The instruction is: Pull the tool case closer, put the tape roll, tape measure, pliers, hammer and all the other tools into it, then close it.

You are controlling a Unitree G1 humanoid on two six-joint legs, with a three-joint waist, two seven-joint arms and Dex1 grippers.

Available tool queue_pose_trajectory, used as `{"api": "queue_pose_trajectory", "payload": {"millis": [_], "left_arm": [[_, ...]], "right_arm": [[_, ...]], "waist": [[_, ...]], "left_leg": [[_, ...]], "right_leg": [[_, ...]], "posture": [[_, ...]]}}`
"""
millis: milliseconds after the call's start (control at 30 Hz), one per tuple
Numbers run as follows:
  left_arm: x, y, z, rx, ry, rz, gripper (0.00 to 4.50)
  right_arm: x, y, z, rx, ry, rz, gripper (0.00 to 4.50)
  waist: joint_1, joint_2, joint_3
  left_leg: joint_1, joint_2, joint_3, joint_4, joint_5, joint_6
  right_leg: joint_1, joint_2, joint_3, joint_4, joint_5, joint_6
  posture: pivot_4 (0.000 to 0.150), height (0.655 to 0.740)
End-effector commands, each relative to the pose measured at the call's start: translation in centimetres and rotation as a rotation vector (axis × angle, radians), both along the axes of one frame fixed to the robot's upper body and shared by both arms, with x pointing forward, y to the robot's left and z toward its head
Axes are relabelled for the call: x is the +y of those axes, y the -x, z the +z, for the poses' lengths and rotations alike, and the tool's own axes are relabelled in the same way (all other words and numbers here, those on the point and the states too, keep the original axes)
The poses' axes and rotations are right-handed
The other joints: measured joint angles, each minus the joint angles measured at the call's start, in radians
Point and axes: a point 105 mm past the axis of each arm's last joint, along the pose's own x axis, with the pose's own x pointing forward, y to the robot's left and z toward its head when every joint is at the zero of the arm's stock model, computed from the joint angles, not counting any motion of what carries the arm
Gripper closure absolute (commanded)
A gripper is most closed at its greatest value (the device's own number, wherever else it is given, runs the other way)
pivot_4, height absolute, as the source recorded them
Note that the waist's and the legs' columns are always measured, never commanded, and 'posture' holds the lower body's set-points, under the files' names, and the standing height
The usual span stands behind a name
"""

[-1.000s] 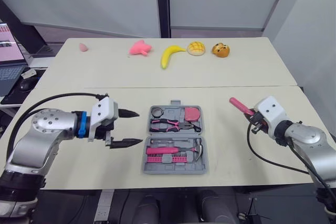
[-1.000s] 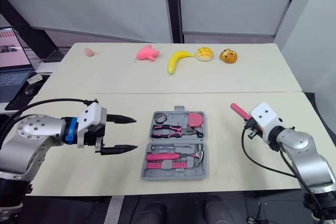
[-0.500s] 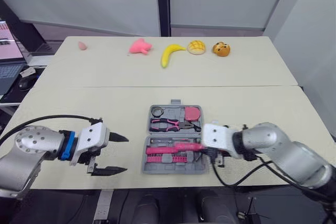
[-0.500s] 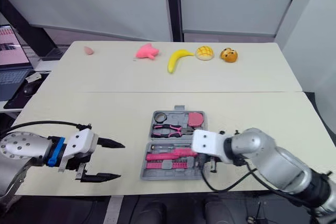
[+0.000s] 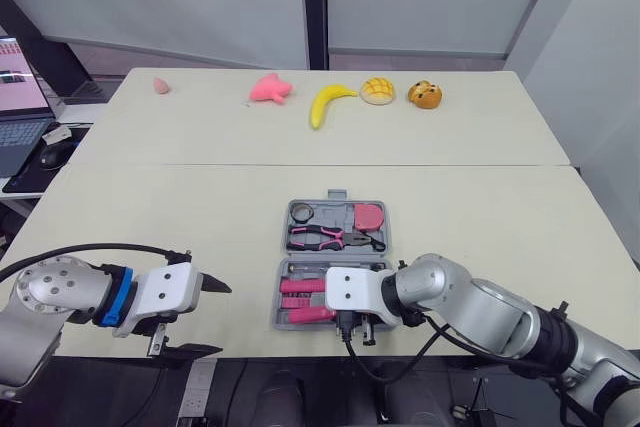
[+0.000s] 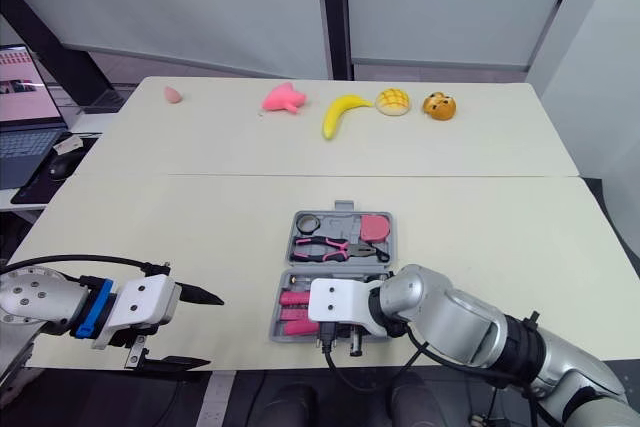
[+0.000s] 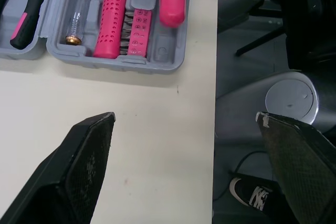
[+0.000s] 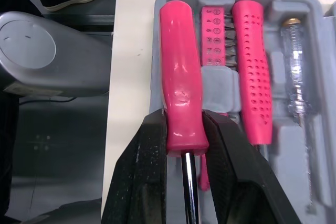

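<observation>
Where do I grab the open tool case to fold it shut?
Probably the small handle tab on the tool case's far edge, coming in from above and beyond it. It juts out past the rim, whereas both halves lie open and flat, offering only thin edges.

Matt grey plastic tool case (image 8: 286, 140), glossy pink tool handle (image 8: 181, 77), dimpled pink grip (image 8: 252, 66), matt tabletop (image 7: 131, 145).

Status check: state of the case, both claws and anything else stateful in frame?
tool case: open, flat on the table.
right claw: shut on pink-handled tool.
pink-handled tool: gripped, handle over the case's front slot.
left claw: open, empty.
pliers: in the case.
tape roll: in the case.
tape measure: in the case.
laptop: open, screen lit.
</observation>
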Motion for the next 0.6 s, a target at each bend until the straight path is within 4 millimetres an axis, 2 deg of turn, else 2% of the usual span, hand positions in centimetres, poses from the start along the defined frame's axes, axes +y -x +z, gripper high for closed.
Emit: {"api": "queue_pose_trajectory", "payload": {"millis": [33, 600], "left_arm": [[0.3, -0.1, 0.3, -0.028, -0.018, -0.010, 0.00], [-0.7, -0.2, -0.7, -0.032, 0.008, -0.012, 0.00]], "right_arm": [[0.8, -0.4, 0.2, -0.041, -0.014, 0.020, 3.77], [2.2, -1.1, -1.0, 0.001, -0.028, 0.034, 3.77]], "waist": [[0.000, 0.000, 0.000], [0.000, 0.000, 0.000]], "left_leg": [[0.000, 0.000, 0.000, 0.000, 0.000, 0.000], [0.000, 0.000, 0.000, 0.000, 0.000, 0.000]], "right_leg": [[0.000, 0.000, 0.000, 0.000, 0.000, 0.000], [0.000, 0.000, 0.000, 0.000, 0.000, 0.000]], "posture": [[0.150, 0.7255], [0.150, 0.7255]]}}
